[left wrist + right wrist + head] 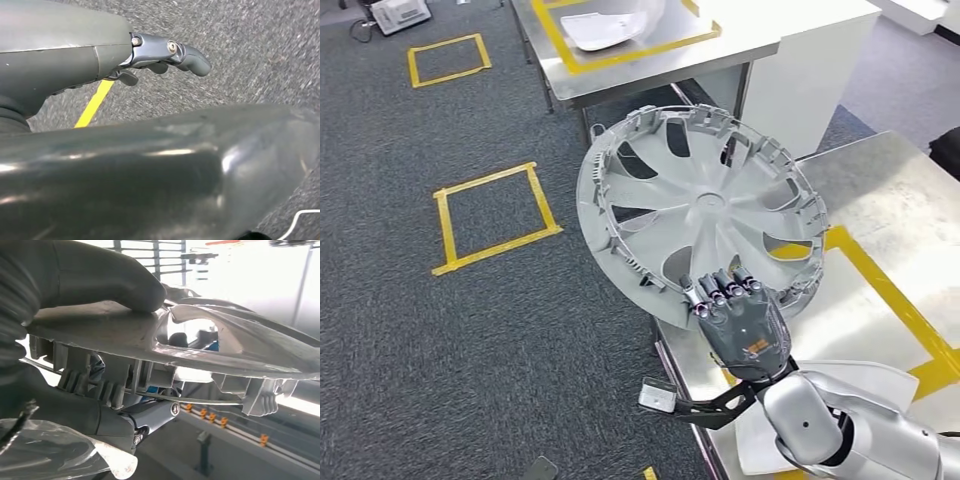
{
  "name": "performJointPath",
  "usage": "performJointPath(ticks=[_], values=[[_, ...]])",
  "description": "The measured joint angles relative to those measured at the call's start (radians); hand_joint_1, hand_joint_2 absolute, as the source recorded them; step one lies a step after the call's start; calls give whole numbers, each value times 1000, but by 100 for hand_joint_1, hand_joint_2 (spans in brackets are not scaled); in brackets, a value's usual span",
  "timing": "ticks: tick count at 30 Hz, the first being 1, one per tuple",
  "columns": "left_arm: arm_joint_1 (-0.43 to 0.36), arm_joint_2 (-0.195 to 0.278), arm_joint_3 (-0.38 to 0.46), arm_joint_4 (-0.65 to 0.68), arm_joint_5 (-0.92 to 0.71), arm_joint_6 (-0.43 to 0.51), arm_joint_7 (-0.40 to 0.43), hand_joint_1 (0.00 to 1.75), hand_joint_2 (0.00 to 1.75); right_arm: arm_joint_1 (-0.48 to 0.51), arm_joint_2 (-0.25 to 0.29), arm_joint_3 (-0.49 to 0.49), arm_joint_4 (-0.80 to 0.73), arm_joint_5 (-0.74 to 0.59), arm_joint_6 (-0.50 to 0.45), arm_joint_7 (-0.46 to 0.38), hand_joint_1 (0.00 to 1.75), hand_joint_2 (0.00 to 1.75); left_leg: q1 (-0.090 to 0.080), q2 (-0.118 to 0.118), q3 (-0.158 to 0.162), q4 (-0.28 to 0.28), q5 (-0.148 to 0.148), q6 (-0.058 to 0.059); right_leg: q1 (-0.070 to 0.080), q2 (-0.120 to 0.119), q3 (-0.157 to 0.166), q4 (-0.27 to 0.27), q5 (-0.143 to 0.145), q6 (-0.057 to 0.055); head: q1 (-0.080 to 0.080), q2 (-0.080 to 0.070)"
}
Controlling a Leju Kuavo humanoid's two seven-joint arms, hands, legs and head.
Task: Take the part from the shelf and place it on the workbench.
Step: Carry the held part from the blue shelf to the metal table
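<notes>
Silver plastic wheel cover w/ curved spokes [701, 205] is gripped at its near rim by right robot hand [733, 318], tilted over the edge of steel worktop w/ yellow tape [901, 215]. Left robot hand [166, 55] hangs over grey carpet, holding nothing, fingers slack.

The right hand [94, 360] is gripping the rim of a grey wheel cover [211, 350]: its thick thumb [109, 277] is pressing on one face while a dark finger [151, 417] is lying against the other, ribbed side. Clips are standing along the rim. A sheet of clear plastic [53, 452] is lying close beside the hand. A grey surface with small orange fittings [205, 413] is running beyond.
</notes>
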Motion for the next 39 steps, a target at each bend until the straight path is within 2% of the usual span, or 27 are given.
performJointPath(ticks=[1, 2, 3, 5, 7, 9, 10, 11, 13, 15, 16, 17, 19, 21, 22, 24, 26, 27, 29, 30, 31, 32, 33, 34, 36, 37, 39], values=[[1, 1, 0, 0, -1, 2, 3, 0, 0, 0, -1, 0, 0, 0, 0, 0, 175, 175, -2, -2, -11, 15, 9, 6, 3, 15, 0, 0, 0, -1, 0, 0], [1, 1, 0, 0, -2, 4, 6, 0, 0, 1, -1, 0, 0, 0, 1, 0, 175, 175, -6, -7, -4, -10, 37, 14, 5, 30, 1, 0, 1, -2, 0, 0], [1, 2, 0, 0, -4, 6, 9, 0, 0, 1, -2, 0, -1, 0, 2, 0, 175, 175, -10, -18, 19, -69, 77, 23, 6, 45, 2, 0, 1, -2, 0, 0], [1, 4, 0, 1, -9, 13, 15, 0, 0, 3, -4, -1, -4, 0, 5, 0, 175, 175, -15, -73, 74, -200, 140, 41, 4, 70, 1, 0, 3, 0, 1, 0], [2, 6, -1, 3, -12, 17, 18, 0, 0, 6, -7, -2, -7, 0, 8, 0, 175, 175, -16, -109, 100, -260, 154, 49, -2, 95, -6, 0, 7, 8, -2, 0], [-1, 7, -4, 3, -16, 18, 21, 0, 0, 10, -15, -3, -11, 0, 12, 0, 175, 175, -16, -90, 106, -275, 155, 49, -6, 113, -16, -2, 12, 19, -5, 0], [-2, 6, -5, 3, -19, 18, 21, 0, 0, 13, -21, -5, -14, 0, 13, 0, 175, 175, -14, -76, 109, -285, 159, 49, -4, 98, -23, 2, 8, 22, -4, 0], [-3, 5, -8, 3, -24, 19, 22, 0, 0, 15, -27, -7, -18, -1, 15, 0, 175, 175, -12, -63, 112, -295, 163, 49, -1, 70, -36, 21, -7, 25, -1, 0], [-3, 2, -15, 4, -35, 19, 22, 0, 0, 19, -39, -16, -29, -1, 21, 0, 175, 175, -11, -33, 116, -306, 168, 50, 2, 0, -85, 119, -64, 31, 3, 0], [1, 1, -22, 4, -43, 23, 21, 0, 0, 29, -56, -30, -45, -1, 32, 0, 175, 175, -12, -3, 116, -305, 166, 50, -1, -23, -139, 237, -111, 41, 5, 0], [1, -2, -25, 4, -48, 30, 20, 0, 0, 38, -68, -40, -54, -1, 38, 0, 175, 175, -11, 12, 116, -305, 164, 49, -4, -28, -146, 257, -110, 47, 4, 0], [0, -7, -27, 4, -52, 39, 19, 0, 0, 49, -82, -52, -65, -1, 43, 0, 175, 175, -10, 25, 116, -304, 162, 47, -7, -33, -134, 238, -92, 52, 4, 0], [-7, -25, -34, 3, -63, 53, 29, 0, 0, 74, -109, -80, -89, -1, 49, 0, 175, 175, -8, 49, 118, -298, 155, 38, -10, -69, -60, 109, -37, 64, 5, 0], [-18, -42, -43, 3, -75, 52, 48, 0, 0, 101, -129, -113, -113, -1, 56, 0, 175, 175, -12, 67, 118, -288, 147, 27, -8, -104, 0, 6, -10, 62, 6, 0], [-22, -49, -48, 3, -81, 52, 56, 0, 0, 116, -140, -131, -126, -1, 60, 0, 175, 175, -14, 76, 119, -284, 144, 22, -5, -108, 9, -8, -11, 56, 6, 0], [-28, -58, -55, 3, -91, 51, 65, 0, 0, 147, -163, -165, -152, 0, 71, 0, 175, 175, -15, 95, 123, -281, 139, 16, -3, -83, 8, -5, -10, 37, 4, 0], [-33, -65, -62, 2, -100, 50, 68, 0, 0, 179, -187, -197, -180, 0, 84, 0, 175, 175, -10, 78, 120, -258, 115, 7, -6, -61, 9, -6, -8, 23, 2, 0], [-34, -67, -66, 2, -103, 49, 68, 0, 0, 194, -197, -213, -194, -1, 90, 0, 175, 175, -8, 56, 105, -219, 89, 3, -8, -50, 10, -7, -7, 17, 1, 0], [-35, -70, -71, 2, -108, 49, 70, 0, 0, 219, -213, -243, -221, 0, 101, 0, 175, 175, -5, 13, 47, -90, 25, 1, -7, -26, 10, -7, -6, 11, -2, 0], [-34, -70, -73, 2, -111, 49, 72, 0, 0, 231, -220, -256, -233, 0, 107, 0, 175, 175, -5, 5, 17, -28, 5, 2, -5, -12, 11, -6, -6, 9, -1, 0], [-34, -71, -74, 2, -113, 49, 75, 0, 0, 245, -227, -269, -245, 0, 113, 0, 175, 175, -7, 2, -2, 6, 2, 6, -3, 2, 11, -6, -6, 8, -1, 0], [-34, -72, -76, 2, -116, 47, 79, 0, 0, 259, -235, -281, -258, 0, 120, 0, 175, 175, -9, -1, -5, 3, 20, 12, 0, 16, 11, -6, -6, 8, -1, 0], [-35, -73, -77, 2, -117, 43, 84, 0, 0, 274, -244, -294, -271, 0, 126, 0, 175, 175, -12, -8, 9, -37, 54, 21, 2, 30, 12, -6, -5, 7, -1, 0], [-35, -73, -78, 2, -117, 39, 88, 0, 0, 288, -252, -307, -284, 0, 132, 0, 175, 175, -17, -27, 35, -105, 95, 34, 3, 44, 12, -6, -5, 6, -1, 0], [-34, -73, -79, 2, -117, 34, 93, 0, 0, 308, -263, -329, -303, 0, 139, 0, 175, 175, -22, -79, 87, -224, 147, 60, 2, 70, 9, -6, -2, 8, -1, 0], [-34, -72, -79, 2, -117, 34, 95, 0, 0, 314, -267, -338, -311, 0, 140, 0, 175, 175, -24, -98, 101, -255, 154, 69, -2, 83, 6, -6, 0, 12, -1, 0], [-36, -73, -79, 2, -117, 35, 99, 0, 0, 325, -275, -352, -324, 1, 142, 0, 175, 175, -27, -90, 110, -274, 153, 74, -9, 108, 0, -11, 5, 24, -3, 0]])
